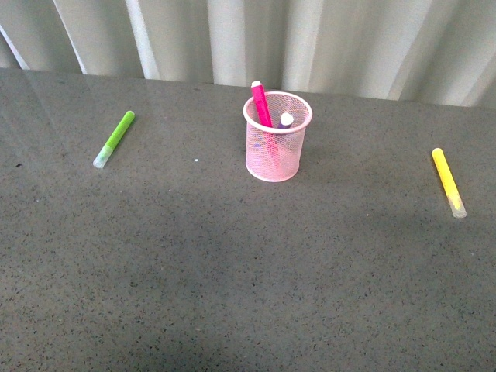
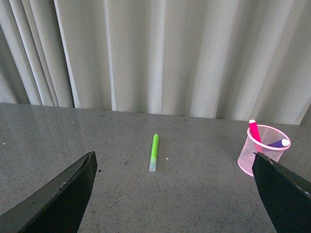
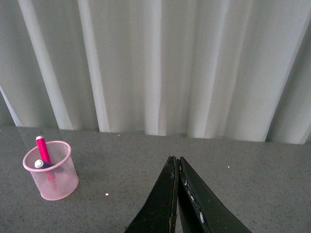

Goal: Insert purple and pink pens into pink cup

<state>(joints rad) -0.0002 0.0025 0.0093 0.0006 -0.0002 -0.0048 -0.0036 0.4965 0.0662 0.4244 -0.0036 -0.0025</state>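
The pink cup (image 1: 277, 138) stands upright on the grey table near the back, at the middle. The pink pen (image 1: 260, 102) stands in it, leaning left, its cap above the rim. The purple pen (image 1: 286, 119) also sits inside, only its pale cap showing at the rim. The cup shows in the left wrist view (image 2: 263, 155) and in the right wrist view (image 3: 51, 171), both pens in it. My left gripper (image 2: 172, 187) is open and empty, away from the cup. My right gripper (image 3: 176, 162) is shut and empty, to the right of the cup. Neither arm shows in the front view.
A lime-green marker (image 1: 115, 139) lies on the table at the left, also in the left wrist view (image 2: 154, 152). A yellow marker (image 1: 448, 181) lies at the right. Pale curtains (image 1: 256, 39) hang along the table's far edge.
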